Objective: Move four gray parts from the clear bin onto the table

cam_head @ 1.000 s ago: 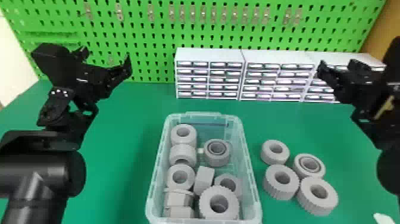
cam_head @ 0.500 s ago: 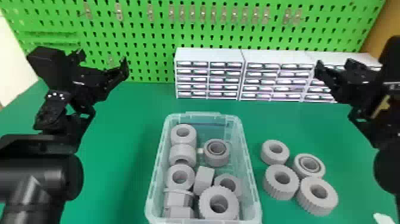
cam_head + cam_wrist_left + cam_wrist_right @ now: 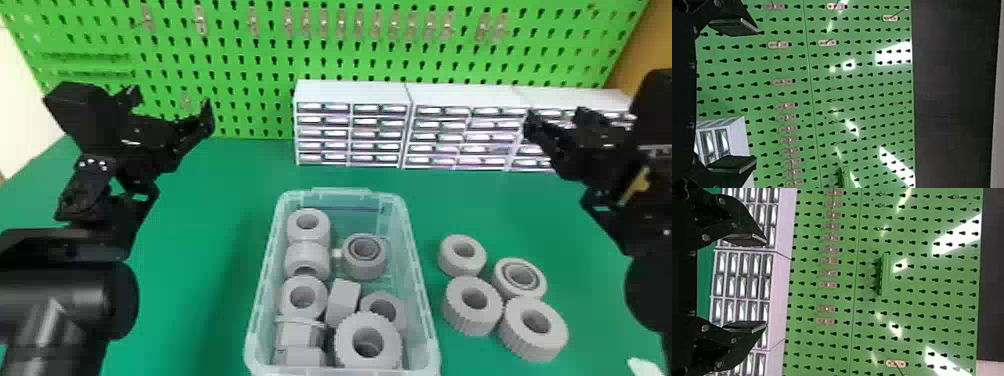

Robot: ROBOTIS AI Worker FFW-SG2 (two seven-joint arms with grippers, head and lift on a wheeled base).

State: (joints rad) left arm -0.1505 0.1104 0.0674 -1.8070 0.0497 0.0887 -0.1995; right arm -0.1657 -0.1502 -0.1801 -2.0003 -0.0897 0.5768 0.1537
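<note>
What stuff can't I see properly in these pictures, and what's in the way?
- Head view: the clear bin's near end, cut off by the bottom edge.
- Head view: the lower side of one gray part, hidden by the big ridged part in front.
- Head view: the white thing, cut off by the bottom edge.
- Head view: what the small drawers hold, too blurred to tell.

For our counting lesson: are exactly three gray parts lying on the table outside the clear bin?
No, four gray parts lie on the table to the right of the clear bin.
</note>
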